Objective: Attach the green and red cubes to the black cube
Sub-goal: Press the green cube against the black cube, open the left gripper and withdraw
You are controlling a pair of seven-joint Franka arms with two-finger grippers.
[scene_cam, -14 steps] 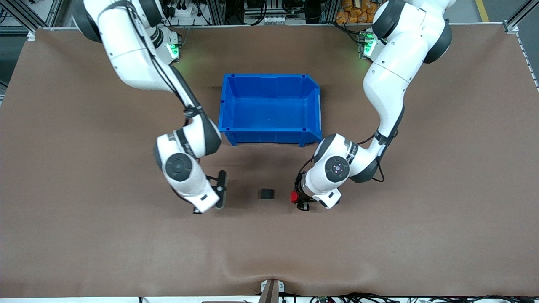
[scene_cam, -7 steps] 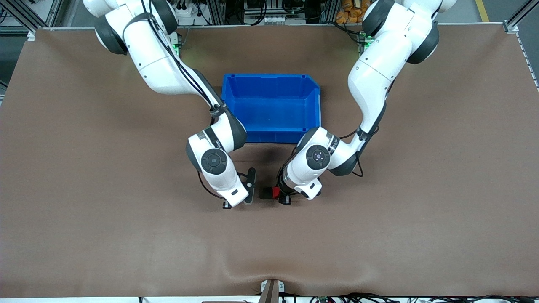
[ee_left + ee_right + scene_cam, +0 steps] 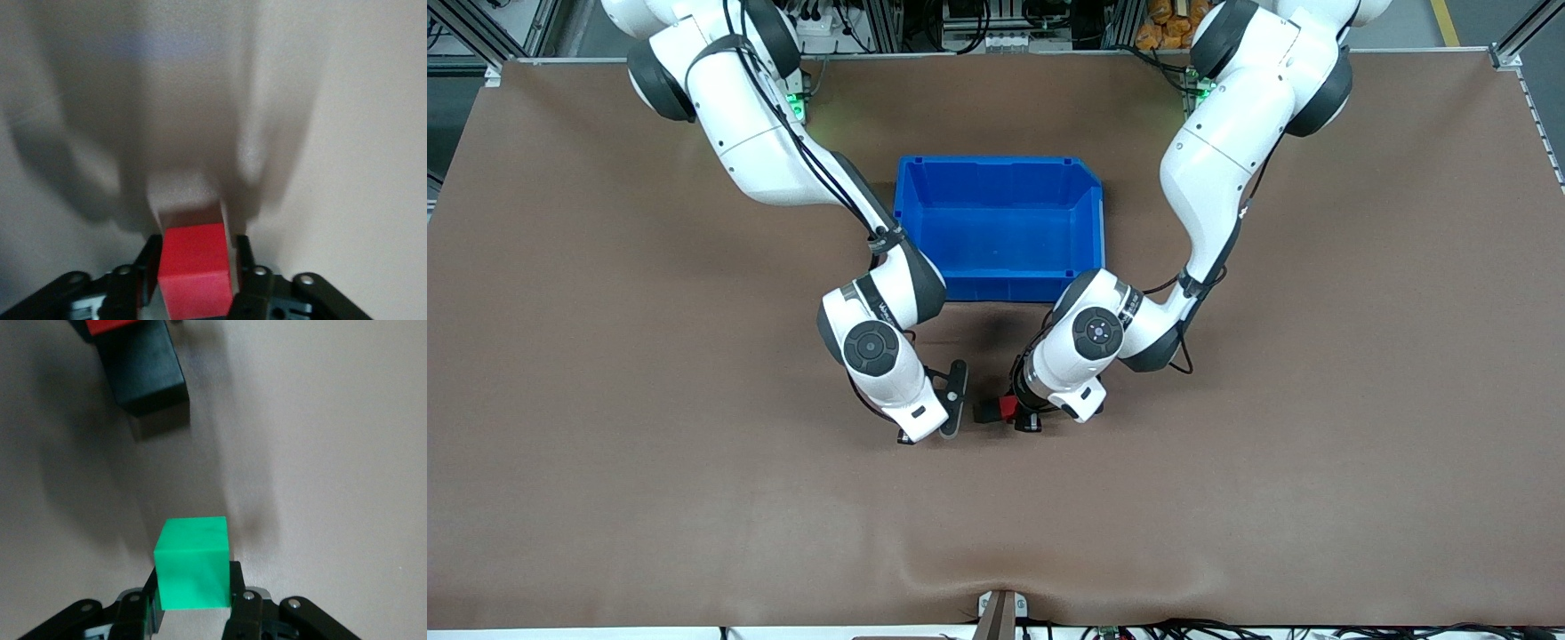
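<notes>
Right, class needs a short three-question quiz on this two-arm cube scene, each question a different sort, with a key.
1. True or false: the left claw is shut on the red cube.
2. Which cube does the right claw hold? A black, B green, C red.
3. Fill in: the red cube meets the ____ cube on the table.

Key:
1. False; its fingers have opened around the red cube.
2. B; the green cube sits between its fingers, still apart from the black cube.
3. Black; the red and black cubes touch, nearer the front camera than the blue bin.
</notes>
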